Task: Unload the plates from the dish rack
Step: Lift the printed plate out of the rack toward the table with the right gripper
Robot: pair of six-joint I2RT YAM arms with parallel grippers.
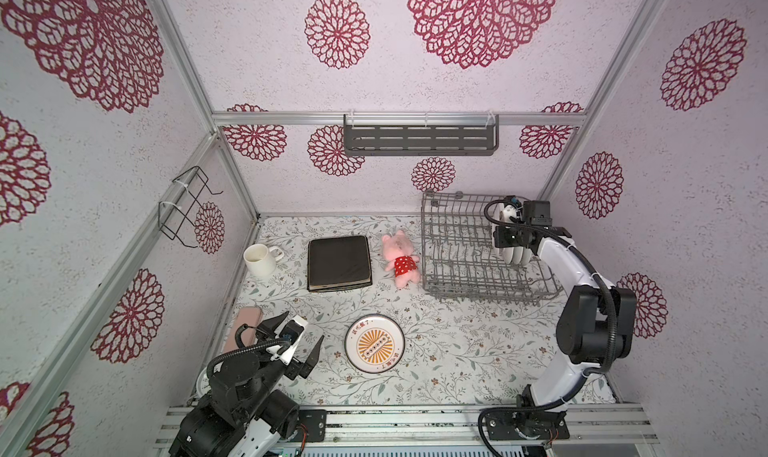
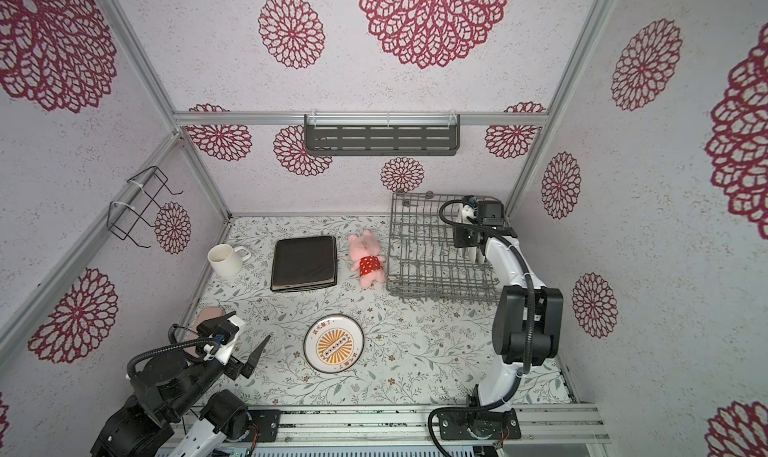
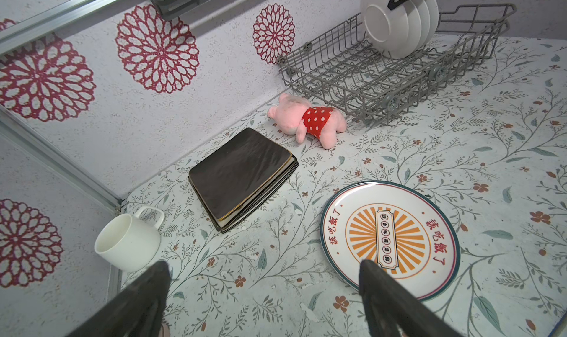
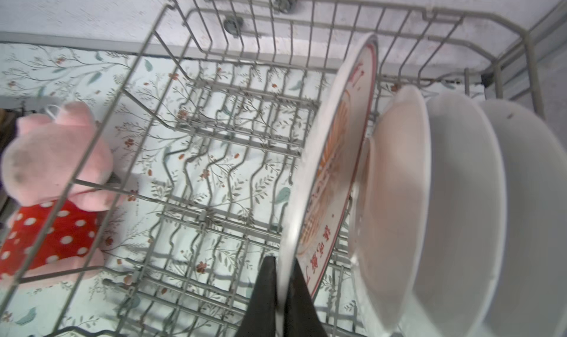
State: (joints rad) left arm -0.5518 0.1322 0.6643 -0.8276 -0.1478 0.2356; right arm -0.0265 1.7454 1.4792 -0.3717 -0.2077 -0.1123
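**The right gripper [image 4: 282, 260] is clamping the rim of a round white plate with an orange-and-red printed face [image 4: 334, 154], which is standing upright in the grey wire dish rack [image 1: 490, 295] at the far right of the table.**

The step in hand is looking like the pick of this plate. The next move is likely calling for a straight lift clear of the tines, without knocking the three plain-backed round white plates [image 4: 460, 197] standing just to its right, then a carry left and nearer to lay it flat. So four round plates are standing in the rack and one matching printed round plate [image 1: 375, 342] is lying flat near the middle. One stack of square plates [image 1: 338, 261], dark on top, is sitting far left of centre, its layers too tight to count. One white mug [image 1: 259, 259] and one pink plush pig [image 1: 401, 259] are flanking the stack. The left gripper [image 1: 304, 326] is hovering near left, jaws wide apart, holding nothing.
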